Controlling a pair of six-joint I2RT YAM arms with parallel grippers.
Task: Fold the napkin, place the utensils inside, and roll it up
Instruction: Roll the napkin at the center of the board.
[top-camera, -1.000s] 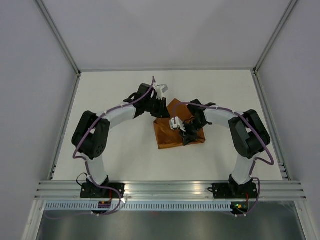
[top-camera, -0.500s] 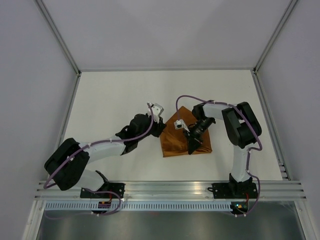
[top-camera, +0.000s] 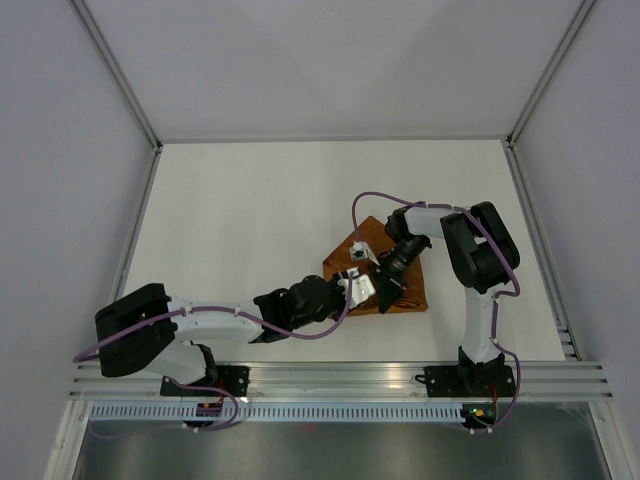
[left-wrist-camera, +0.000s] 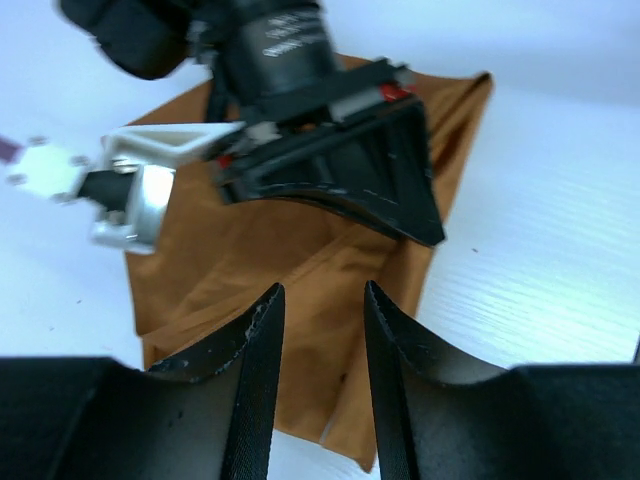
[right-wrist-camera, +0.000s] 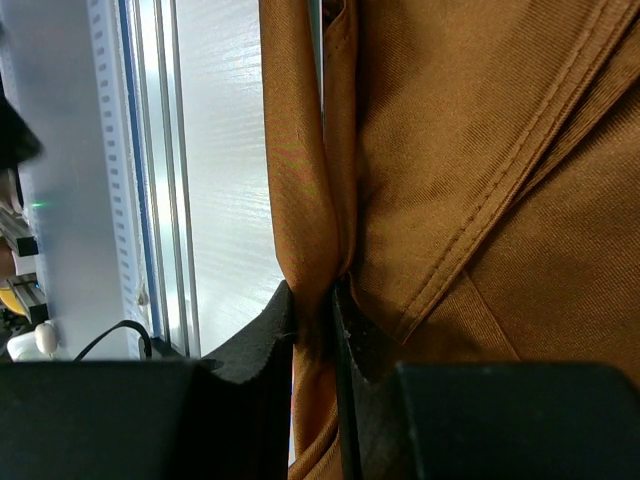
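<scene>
Our right gripper (right-wrist-camera: 318, 300) is clamped on a raised fold of the napkin (left-wrist-camera: 300, 250), with the cloth pinched tight between its fingers. Our left gripper (left-wrist-camera: 322, 295) has its fingers apart with nothing between them, and the napkin's edge lies just ahead of and below its tips. The napkin rests folded on the tabletop (top-camera: 230, 210), beneath the right gripper.
</scene>
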